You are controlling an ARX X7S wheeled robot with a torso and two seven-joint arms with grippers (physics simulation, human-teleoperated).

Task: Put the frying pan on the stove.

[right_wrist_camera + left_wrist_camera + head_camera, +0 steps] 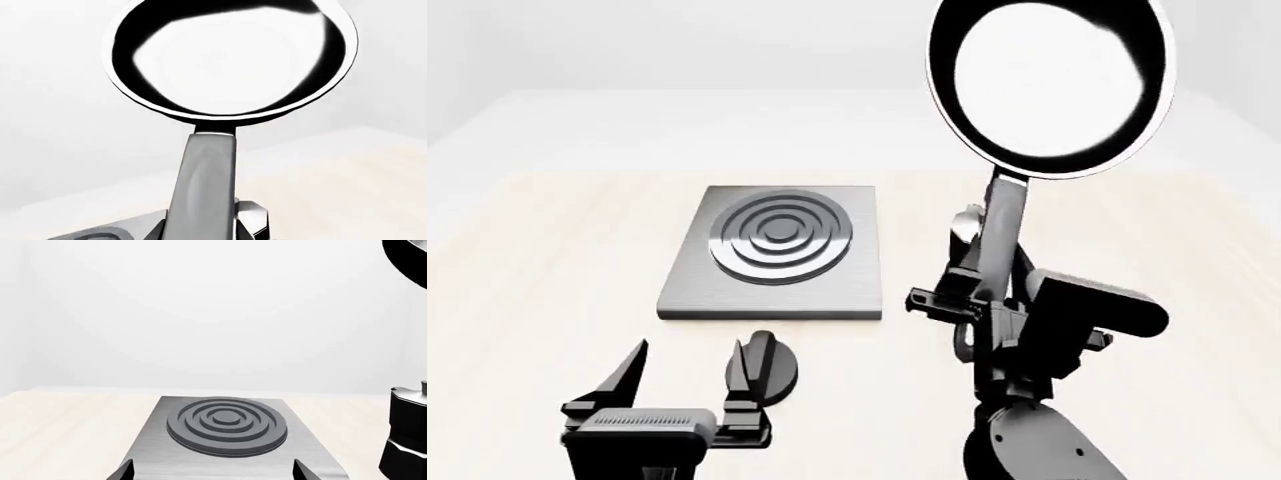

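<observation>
Listing by view. Left wrist: stove [227, 432] just ahead of spread, empty jaws, burner bare, ready to receive. Head: right gripper [968, 300] clamps frying pan [1048, 80] handle, pan raised beside and above stove, clearing moka pot [966, 226]; left gripper [687, 375] idle before stove. Right wrist: pan tilted upward, handle gripped

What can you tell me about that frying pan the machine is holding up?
The frying pan is round and shallow, glossy black, with a mirror-bright inside that reflects white. A long dark handle runs down from its rim into the right gripper, which is shut on it. The pan is lifted off the table, tipped so its inside faces the head camera. It hangs to the right of the stove and touches only the gripper.
</observation>
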